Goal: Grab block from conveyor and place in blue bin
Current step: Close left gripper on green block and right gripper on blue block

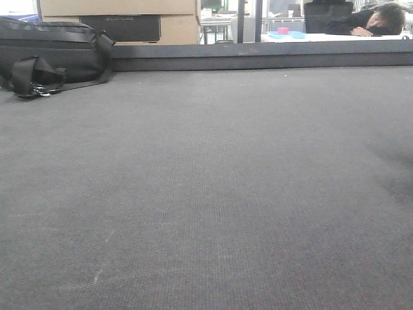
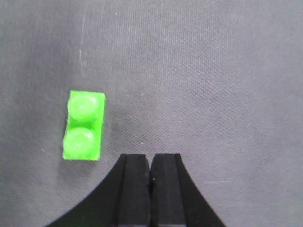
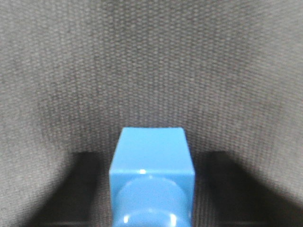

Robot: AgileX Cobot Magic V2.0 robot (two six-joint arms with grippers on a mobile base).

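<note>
The conveyor is a broad dark grey woven belt with a darker raised strip along its far edge. In the left wrist view a green two-stud block lies on the belt, left of and just beyond my left gripper, which is shut and empty. In the right wrist view a blue block sits on the belt between the blurred dark fingers of my right gripper. The jaws stand apart from the block's sides with belt showing in the gaps. No arm shows in the front view. No blue bin shows in the wrist views.
A black bag with a strap lies at the belt's far left. A cardboard box stands behind it. Far behind, a person leans on a white table bearing a light blue tray.
</note>
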